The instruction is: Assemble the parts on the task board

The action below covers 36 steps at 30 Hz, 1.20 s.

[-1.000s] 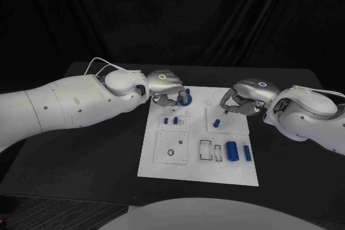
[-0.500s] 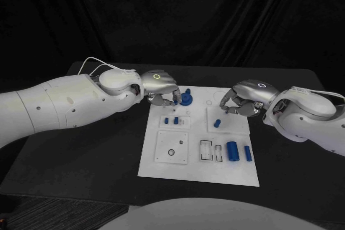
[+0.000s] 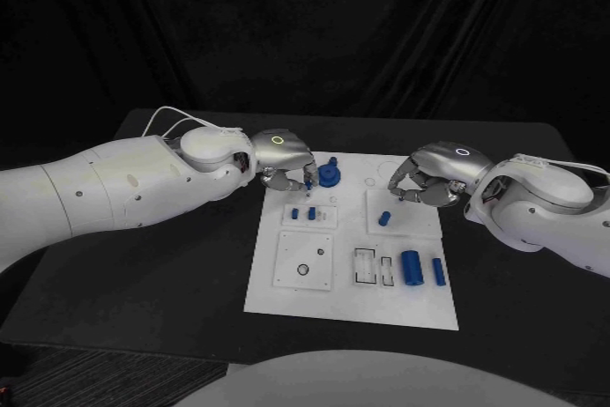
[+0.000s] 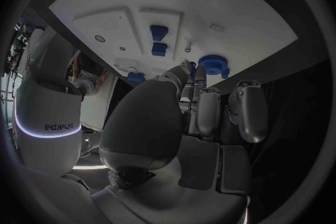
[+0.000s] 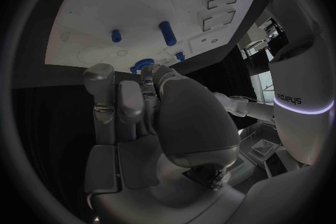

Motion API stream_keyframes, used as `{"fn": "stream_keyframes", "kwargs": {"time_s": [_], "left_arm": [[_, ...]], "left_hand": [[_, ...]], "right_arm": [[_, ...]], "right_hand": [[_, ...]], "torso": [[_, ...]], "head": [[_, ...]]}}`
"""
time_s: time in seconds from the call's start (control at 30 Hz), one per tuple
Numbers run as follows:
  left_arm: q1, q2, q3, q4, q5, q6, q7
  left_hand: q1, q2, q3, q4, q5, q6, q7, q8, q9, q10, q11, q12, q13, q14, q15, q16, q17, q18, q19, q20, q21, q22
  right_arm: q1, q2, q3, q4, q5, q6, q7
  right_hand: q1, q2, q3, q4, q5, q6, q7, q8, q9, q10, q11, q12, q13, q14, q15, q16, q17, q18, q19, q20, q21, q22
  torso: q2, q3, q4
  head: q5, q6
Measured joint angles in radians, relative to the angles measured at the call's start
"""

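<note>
White rectangular task board, lying flat in the middle of the black table, carries the small blue plastic parts at several stations, presumably so that each seat stays within reach of either arm. At the far edge stands a round blue gear-like part, toothed at its rim in the left wrist view, and it appears to be seated on the board, standing free just beside the fingers. The left hand hangs over the board's far left corner with its fingers curled inward and a small blue part between them; its nearness to the gear suggests work at that station, though whether a fingertip touches the gear cannot be told. Two short blue pegs stand side by side below it, and two blue pegs occupy a raised square plate further right. Near the front edge, a large blue cylinder and a thinner blue cylinder lie on their sides beside empty rectangular outlines, probably waiting to be fitted. The right hand is poised over the far right edge, fingers bunched downward and empty as far as can be seen, seemingly parked clear of the other arm's work.
</note>
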Motion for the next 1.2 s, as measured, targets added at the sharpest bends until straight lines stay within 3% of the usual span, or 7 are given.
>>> {"fn": "stream_keyframes", "kwargs": {"time_s": [0.33,1.2], "left_arm": [[-0.012,0.011,0.000,-0.016,0.000,0.020,-0.006],[-0.022,0.033,0.001,-0.042,0.000,0.056,-0.013]], "left_hand": [[0.000,0.000,0.000,0.000,0.000,-0.007,0.000,0.000,-0.003,0.000,0.000,-0.005,-0.002,-0.007,0.000,0.000,-0.006,0.000,-0.013,-0.002,-0.023,0.000],[0.000,0.000,0.003,0.003,0.000,-0.014,0.000,0.000,-0.005,-0.007,0.000,-0.011,-0.004,-0.014,0.000,-0.008,-0.017,0.000,-0.020,-0.002,-0.035,0.000]], "right_arm": [[-0.001,0.000,0.000,-0.002,0.000,0.000,0.000],[-0.002,0.002,0.000,-0.004,0.000,0.005,0.000]], "right_hand": [[0.000,0.000,0.000,0.000,0.000,0.000,0.000,0.000,0.000,0.000,0.000,0.000,0.000,0.000,0.000,0.000,0.000,0.000,0.000,0.000,0.000,0.001],[0.000,0.000,0.000,0.000,0.000,0.000,0.000,0.000,0.000,-0.004,0.004,0.000,-0.001,0.000,0.000,0.000,-0.001,0.000,-0.004,0.004,-0.004,0.001]], "torso": [[0.001,0.0005,-0.0020],[-0.001,0.0019,-0.0016]], "head": [[-0.001,0.000],[-0.004,0.000]]}}
